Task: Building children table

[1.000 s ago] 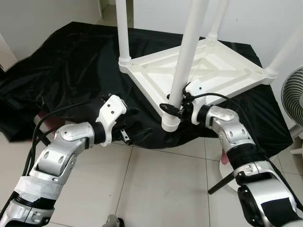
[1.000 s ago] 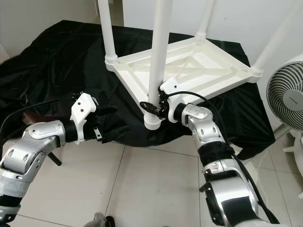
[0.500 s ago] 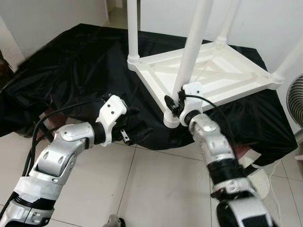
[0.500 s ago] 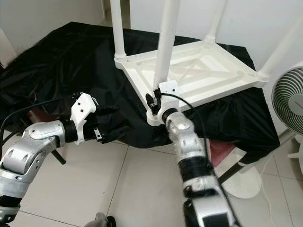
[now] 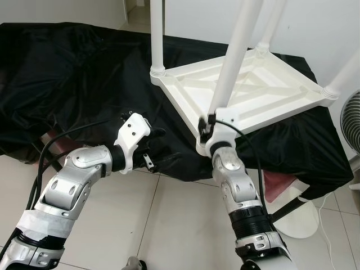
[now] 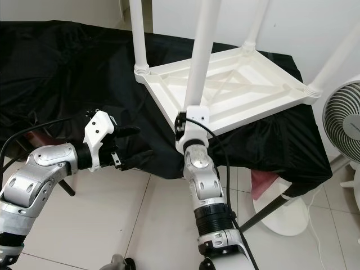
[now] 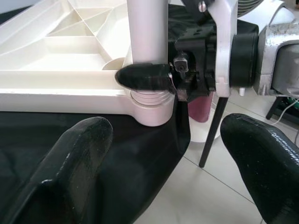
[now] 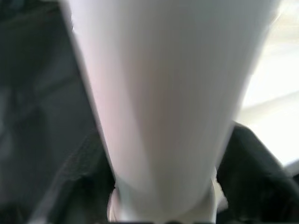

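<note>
Up front, in the left eye view, we see the upturned white plastic children's table (image 5: 264,84) lying on a black cloth (image 5: 67,73), its near corner right at the cloth's front edge above the pale tiled floor (image 5: 169,225). Our right gripper (image 5: 209,121) sits at the foot of the near white round table leg (image 5: 233,62), just above the corner socket. Our left gripper (image 5: 153,147) hangs to the left over the cloth edge, well apart from the table, with open floor below it. A white fan base (image 5: 298,216) stands on the floor to the right.

In the right eye view the same white fan (image 6: 343,121) stands beside the table's right corner, so room is tight on that side.

From the left wrist view, our two black fingers (image 7: 70,158) are spread wide and hold nothing; between them we look at the corner socket, where one right finger lies across the leg.

From the right wrist view, the leg sits between our black fingers (image 8: 247,163), which are closed on it.

Compared with a second ago, our right forearm has swung from the right side to straight under the corner, and the gripper keeps its hold; the left arm has stayed put.
</note>
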Available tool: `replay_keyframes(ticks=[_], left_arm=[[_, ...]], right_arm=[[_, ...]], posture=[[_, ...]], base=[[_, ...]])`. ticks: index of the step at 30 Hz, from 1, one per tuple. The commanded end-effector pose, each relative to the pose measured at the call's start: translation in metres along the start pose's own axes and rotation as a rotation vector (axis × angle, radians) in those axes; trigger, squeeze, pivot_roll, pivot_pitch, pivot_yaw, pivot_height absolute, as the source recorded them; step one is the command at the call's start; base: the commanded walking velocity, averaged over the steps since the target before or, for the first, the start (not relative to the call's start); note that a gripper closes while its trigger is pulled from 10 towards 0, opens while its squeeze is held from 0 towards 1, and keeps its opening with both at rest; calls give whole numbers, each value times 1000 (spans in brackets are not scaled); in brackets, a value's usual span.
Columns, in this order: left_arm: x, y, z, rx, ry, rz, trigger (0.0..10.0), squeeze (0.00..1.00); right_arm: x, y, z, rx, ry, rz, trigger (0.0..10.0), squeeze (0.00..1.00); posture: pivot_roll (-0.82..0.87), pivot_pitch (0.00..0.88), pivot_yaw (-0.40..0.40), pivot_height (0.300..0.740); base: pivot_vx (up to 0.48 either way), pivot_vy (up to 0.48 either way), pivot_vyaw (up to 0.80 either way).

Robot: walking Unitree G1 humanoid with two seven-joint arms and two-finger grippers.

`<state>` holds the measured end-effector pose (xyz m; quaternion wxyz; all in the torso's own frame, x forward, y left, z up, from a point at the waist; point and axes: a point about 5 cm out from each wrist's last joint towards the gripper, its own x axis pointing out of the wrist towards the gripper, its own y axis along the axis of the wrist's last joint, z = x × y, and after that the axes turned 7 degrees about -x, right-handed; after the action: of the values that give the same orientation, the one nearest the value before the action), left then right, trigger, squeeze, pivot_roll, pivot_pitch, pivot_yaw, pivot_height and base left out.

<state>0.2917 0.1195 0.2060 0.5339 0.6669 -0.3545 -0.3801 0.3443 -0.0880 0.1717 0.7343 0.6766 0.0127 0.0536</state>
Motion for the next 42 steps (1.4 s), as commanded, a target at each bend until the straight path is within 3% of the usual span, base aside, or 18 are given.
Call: replay_keyframes(ticks=[1, 3, 4, 5, 7, 9, 12, 15, 17, 24, 25, 27, 28, 33, 36, 38, 41, 42], left_arm=[[0, -1, 3, -3, -39, -8, 10000, 0], [0, -1, 3, -3, -39, -8, 10000, 0], [0, 0, 3, -3, -38, -8, 10000, 0], [0, 0, 3, -4, -38, -7, 10000, 0], [0, 0, 3, -4, -38, -7, 10000, 0], [0, 0, 3, -4, -37, -6, 10000, 0], [0, 0, 2, -4, -37, -6, 10000, 0], [0, 0, 2, -4, -37, -6, 10000, 0], [-1, 1, 2, -3, -36, -7, 10000, 0], [-1, 1, 2, -3, -35, -8, 10000, 0], [-1, 1, 2, -4, -35, -6, 10000, 0], [-1, 1, 2, -4, -35, -6, 10000, 0], [-1, 1, 2, -4, -35, -6, 10000, 0], [0, 1, 2, -6, -36, -6, 10000, 0], [-1, 1, 3, -8, -37, -5, 10000, 0], [-1, 0, 4, -10, -37, -5, 10000, 0], [-1, 0, 4, -12, -37, -4, 10000, 0], [-1, 0, 4, -13, -37, -4, 10000, 0]], right_arm=[[0, 6, -9, 2, 134, 38, 10000, 1000], [0, 6, -9, 2, 134, 38, 10000, 1000], [-1, 17, -15, -19, 277, 93, 10000, 0], [-1, 25, -13, -97, 417, 143, 10000, 0], [-1, 25, -13, -97, 417, 143, 10000, 0], [1, 31, -5, -211, 515, 183, 10000, 0], [9, 35, 9, -306, 597, 181, 10000, 0], [9, 35, 9, -306, 597, 181, 10000, 0], [13, 38, 18, -378, 692, 168, 10000, 0], [15, 34, 20, -380, 798, 120, 10000, 0], [20, 31, 22, -325, 832, 84, 1647, 0], [20, 31, 22, -325, 832, 84, 1647, 0], [22, 31, 23, -311, 836, 80, 0, 0], [24, 31, 24, -301, 817, 76, 0, 0], [28, 26, 26, -295, 726, 48, 0, 0], [30, 17, 25, -245, 540, 2, 0, 0], [29, 10, 24, -204, 424, -32, 0, 0], [26, 5, 24, -154, 294, -55, 0, 0]], posture=[[-6, 139, 11, 740], [-6, 139, 11, 740], [-5, 139, 9, 740], [-4, 141, 8, 740], [-4, 141, 8, 740], [-4, 141, 8, 740], [0, 142, 10, 740], [0, 142, 10, 740], [3, 142, 13, 740], [4, 144, 15, 740], [5, 144, 16, 740], [5, 144, 16, 740], [5, 144, 16, 740], [5, 144, 16, 740], [3, 143, 12, 740], [3, 144, 8, 740], [3, 144, 8, 740], [1, 141, 5, 740]], base=[[0, 0, 0], [0, 0, 0], [0, 0, 0], [0, 0, 0], [0, 0, 0], [0, 0, 0], [0, 0, 0], [0, 0, 0], [0, 0, 0], [0, 0, 0], [0, 0, 0], [0, 0, 0], [0, 0, 0], [0, 0, 0], [0, 0, 0], [0, 0, 0], [0, 0, 0], [0, 0, 0]])
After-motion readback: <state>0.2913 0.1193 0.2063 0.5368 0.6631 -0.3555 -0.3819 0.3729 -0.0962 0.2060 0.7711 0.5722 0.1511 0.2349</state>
